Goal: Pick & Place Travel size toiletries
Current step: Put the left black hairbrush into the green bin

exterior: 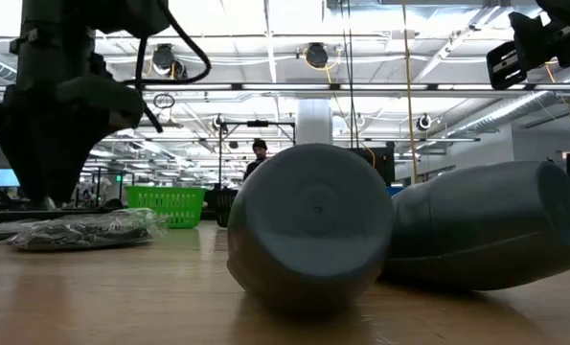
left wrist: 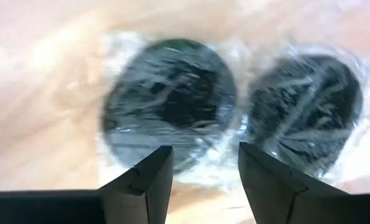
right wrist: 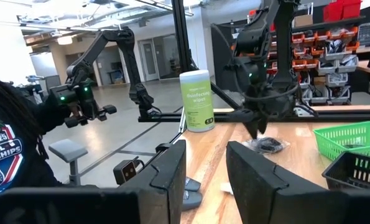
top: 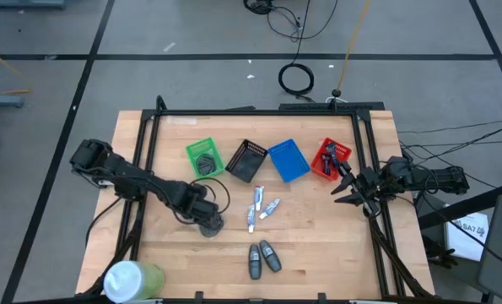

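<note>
Your left end effector [top: 207, 218] is hovering released over two dark grey bundles [left wrist: 169, 102] lying side by side on the desk [top: 318, 253]. Your right end effector [top: 345, 192] is waiting released near the red basket [top: 328, 160].

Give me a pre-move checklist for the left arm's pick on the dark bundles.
1. Left gripper above the wrapped dark bundles: ok.
2. Its jaws open: ok.
3. Jaws centred on one bundle: not ok, the gap sits between the two.
4. Contact with a bundle: cannot tell.
5. Green basket has room: ok, one dark item inside.
6. Right gripper out of the way, near the red basket: ok.
</note>
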### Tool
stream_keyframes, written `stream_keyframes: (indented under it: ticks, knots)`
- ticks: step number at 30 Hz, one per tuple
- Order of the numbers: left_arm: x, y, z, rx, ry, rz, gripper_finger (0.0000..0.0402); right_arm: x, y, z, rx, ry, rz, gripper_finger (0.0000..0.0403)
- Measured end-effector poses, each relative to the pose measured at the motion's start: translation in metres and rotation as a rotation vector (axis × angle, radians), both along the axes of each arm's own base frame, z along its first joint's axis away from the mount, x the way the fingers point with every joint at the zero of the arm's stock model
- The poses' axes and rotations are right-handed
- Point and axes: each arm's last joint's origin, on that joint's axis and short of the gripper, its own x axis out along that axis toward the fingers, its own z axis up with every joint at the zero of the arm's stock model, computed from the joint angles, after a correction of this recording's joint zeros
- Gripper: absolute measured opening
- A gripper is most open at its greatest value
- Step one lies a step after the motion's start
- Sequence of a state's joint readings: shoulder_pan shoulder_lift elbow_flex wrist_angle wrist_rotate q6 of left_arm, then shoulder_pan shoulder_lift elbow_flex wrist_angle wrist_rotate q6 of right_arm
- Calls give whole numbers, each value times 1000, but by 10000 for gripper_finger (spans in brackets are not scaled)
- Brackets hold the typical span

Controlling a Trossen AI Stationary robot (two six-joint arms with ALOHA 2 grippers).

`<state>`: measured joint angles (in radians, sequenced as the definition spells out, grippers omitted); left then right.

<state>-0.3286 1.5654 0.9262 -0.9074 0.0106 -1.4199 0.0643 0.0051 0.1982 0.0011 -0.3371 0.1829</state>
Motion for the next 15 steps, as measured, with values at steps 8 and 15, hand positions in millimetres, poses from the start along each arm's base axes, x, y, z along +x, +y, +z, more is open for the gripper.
stream_keyframes:
  ticks: [8, 15]
  knots:
    - [0, -2, -4, 18, 16, -41, 168, 0, 0, 0, 6, 8, 1, 105]
    - [-3, 0, -7, 34, 24, -5, 168, 0, 0, -1, 5, 13, 1, 105]
